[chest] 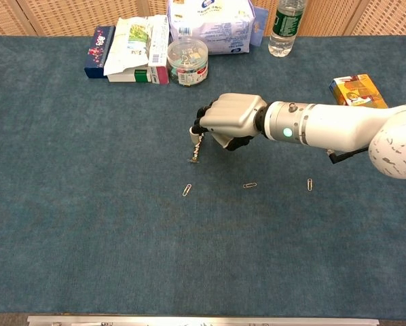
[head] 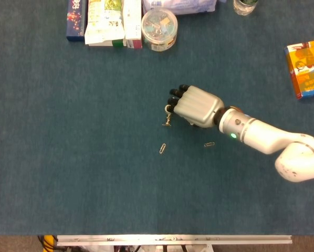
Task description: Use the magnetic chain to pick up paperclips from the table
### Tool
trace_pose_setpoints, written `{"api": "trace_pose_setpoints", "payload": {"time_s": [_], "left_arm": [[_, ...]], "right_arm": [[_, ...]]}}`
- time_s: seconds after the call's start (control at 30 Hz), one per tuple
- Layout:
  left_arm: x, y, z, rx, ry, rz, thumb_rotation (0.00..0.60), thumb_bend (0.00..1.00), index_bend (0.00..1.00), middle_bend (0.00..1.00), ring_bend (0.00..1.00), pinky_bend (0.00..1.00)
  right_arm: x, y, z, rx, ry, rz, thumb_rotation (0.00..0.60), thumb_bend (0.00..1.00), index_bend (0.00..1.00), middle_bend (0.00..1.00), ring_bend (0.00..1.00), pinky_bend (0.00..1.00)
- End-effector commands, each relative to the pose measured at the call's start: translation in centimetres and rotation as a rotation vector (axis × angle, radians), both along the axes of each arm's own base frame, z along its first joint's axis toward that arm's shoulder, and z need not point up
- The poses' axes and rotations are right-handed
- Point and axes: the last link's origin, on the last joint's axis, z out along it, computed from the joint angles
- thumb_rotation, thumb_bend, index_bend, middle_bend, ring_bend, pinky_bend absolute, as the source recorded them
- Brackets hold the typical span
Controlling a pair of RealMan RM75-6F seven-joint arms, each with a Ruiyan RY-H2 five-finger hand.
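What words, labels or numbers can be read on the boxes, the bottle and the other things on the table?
None can be read with certainty.
White bag: blue print, blurred.
Orange box: graphics and print, too small.
Dark blue box: print, too small.
Green and white boxes: print, blurred.
Bottle: green label, unreadable.
Clear jar: no label visible.
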Motion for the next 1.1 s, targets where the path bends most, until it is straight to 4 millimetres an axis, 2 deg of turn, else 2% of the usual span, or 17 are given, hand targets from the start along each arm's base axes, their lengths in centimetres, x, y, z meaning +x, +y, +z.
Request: {"api": "trace_pose_setpoints", "payload": {"time_s": [0.03,0.5,0.87,1.1], "left_arm": [[0.0,0.0,0.1,0.004,-0.003,-0.001,0.6,0.33,0.55,0.25,0.01,0.0],[0.1,-0.2,0.4,0.011,-0.013,-0.009,0.6,0.33,0.56,0.25,0.01,0.0],[0.1,-0.2,0.3,0.008,-0.008,-0.006,0.6,0.33,0.56,0.25,0.01,0.0],[0.0,-0.1,0.3,0.009,-0.004,-0.001,0.6,0.33,0.56,0.26,0.01,0.0]], "right_arm": [[0.4,-0.2,-0.7,0.005,-0.004,0.001,0.6,0.93,0.29,0.26,0.12,0.19],[0.1,-0.9,-2.0,0.018,0.013,-0.007,0.6,0.93,0.29,0.26,0.12,0.19],[-1.3,-0.9,-1.0,0.025,0.038,-0.059,0.6,0.95,0.29,0.27,0.13,0.19],[-2.1,-0.4,0.8,0.044,0.068,-0.105,0.6,0.95,0.29,0.28,0.13,0.19]]}}
